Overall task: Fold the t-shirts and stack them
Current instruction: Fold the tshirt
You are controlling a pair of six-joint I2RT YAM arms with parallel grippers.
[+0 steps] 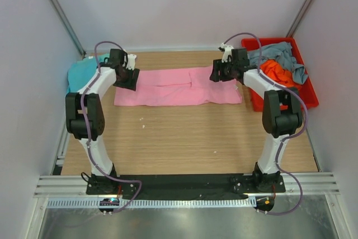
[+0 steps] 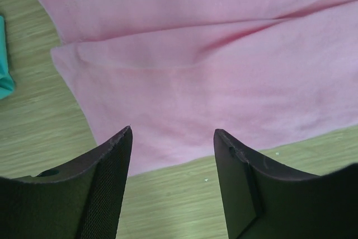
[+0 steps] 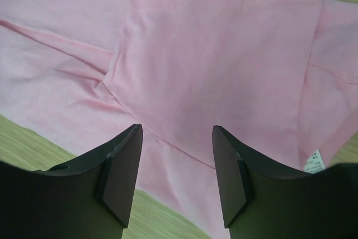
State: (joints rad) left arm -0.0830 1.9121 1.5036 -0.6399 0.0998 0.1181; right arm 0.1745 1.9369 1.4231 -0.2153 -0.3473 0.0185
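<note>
The pink t-shirt (image 1: pixel 179 87) lies flat on the wooden table as a long folded strip, its sleeves folded in. My left gripper (image 1: pixel 127 79) is open and empty, just above the shirt's left end (image 2: pixel 224 82). My right gripper (image 1: pixel 219 74) is open and empty, above the shirt's right end (image 3: pixel 212 54). The teal t-shirt (image 1: pixel 81 72) lies folded at the far left, its edge showing in the left wrist view (image 2: pixel 4 65). The orange t-shirt (image 1: pixel 278 73) and the grey-blue t-shirt (image 1: pixel 277 55) lie crumpled in the red bin.
The red plastic bin (image 1: pixel 306 96) stands at the table's right edge behind the right arm. White walls close in on both sides and the back. Bare wood (image 1: pixel 184 138) stretches between the shirt and the arm bases.
</note>
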